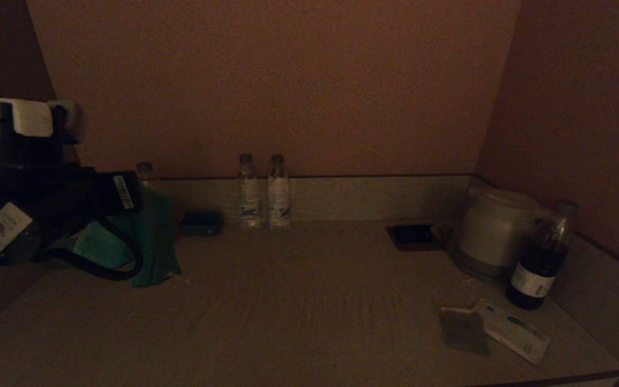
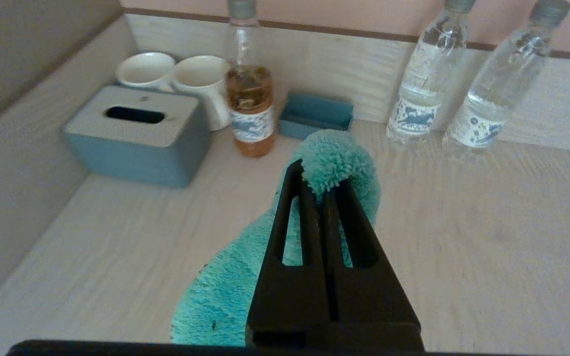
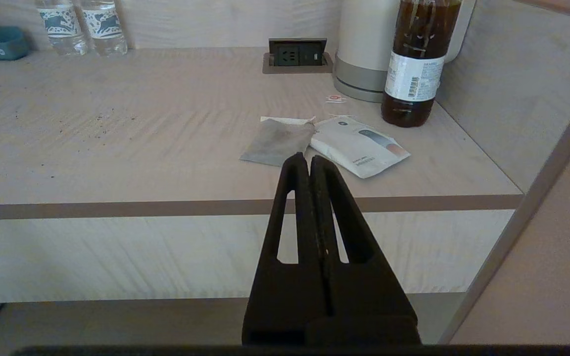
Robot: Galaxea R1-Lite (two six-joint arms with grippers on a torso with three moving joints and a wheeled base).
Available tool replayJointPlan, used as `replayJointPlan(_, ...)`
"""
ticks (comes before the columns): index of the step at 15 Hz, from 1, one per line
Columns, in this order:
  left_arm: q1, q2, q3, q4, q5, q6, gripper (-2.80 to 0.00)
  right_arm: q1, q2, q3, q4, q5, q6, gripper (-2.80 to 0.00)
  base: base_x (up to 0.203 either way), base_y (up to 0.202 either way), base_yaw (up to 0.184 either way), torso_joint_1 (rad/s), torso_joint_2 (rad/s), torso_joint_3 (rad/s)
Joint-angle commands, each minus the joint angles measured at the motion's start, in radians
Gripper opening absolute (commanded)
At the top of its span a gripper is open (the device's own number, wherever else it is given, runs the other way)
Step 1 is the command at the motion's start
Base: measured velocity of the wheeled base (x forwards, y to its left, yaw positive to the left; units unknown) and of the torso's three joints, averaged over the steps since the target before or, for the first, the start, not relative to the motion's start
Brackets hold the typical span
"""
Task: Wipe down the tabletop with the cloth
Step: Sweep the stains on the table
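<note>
The teal-green cloth (image 2: 337, 158) hangs from my left gripper (image 2: 319, 184), which is shut on a bunched fold; the rest trails down onto the tabletop (image 2: 488, 237). In the head view the cloth (image 1: 151, 242) drapes below my left arm (image 1: 46, 209) at the table's far left, near the back rim. My right gripper (image 3: 309, 163) is shut and holds nothing. It sits low in front of the tabletop's (image 3: 141, 123) front edge, out of the head view. Dark specks (image 3: 101, 117) lie on the surface.
A grey tissue box (image 2: 136, 133), two cups (image 2: 176, 74), an amber bottle (image 2: 250, 104) and a teal tray (image 2: 314, 116) crowd the back left. Two water bottles (image 1: 264, 193) stand at the back rim. A kettle (image 1: 495, 231), dark bottle (image 1: 540, 258), socket (image 1: 411, 235) and sachets (image 1: 465, 330) sit right.
</note>
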Motion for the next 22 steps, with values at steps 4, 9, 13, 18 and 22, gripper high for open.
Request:
replayJointPlan(4,0.061,0.312,-0.121,-0.183,-0.009,0.028,-2.8,0.0,0.0,0.0,0.0,0.0,0.0,-2.8,0.0,0.0,0.0,0.0,0.0,0.0)
replayJointPlan(9,0.1,0.664,-0.537,-0.196,-0.015,0.07,-2.8,0.0,0.0,0.0,0.0,0.0,0.0,-2.8,0.0,0.0,0.0,0.0,0.0,0.0)
replayJointPlan(13,0.123,0.802,-0.682,-0.083,-0.016,0.073,-2.8,0.0,0.0,0.0,0.0,0.0,0.0,-2.8,0.0,0.0,0.0,0.0,0.0,0.0)
replayJointPlan(18,0.14,0.863,-0.741,-0.003,-0.008,0.068,-2.8,0.0,0.0,0.0,0.0,0.0,0.0,-2.8,0.0,0.0,0.0,0.0,0.0,0.0)
replayJointPlan(22,0.14,0.87,-0.721,0.061,-0.008,0.055,-2.8,0.0,0.0,0.0,0.0,0.0,0.0,-2.8,0.0,0.0,0.0,0.0,0.0,0.0)
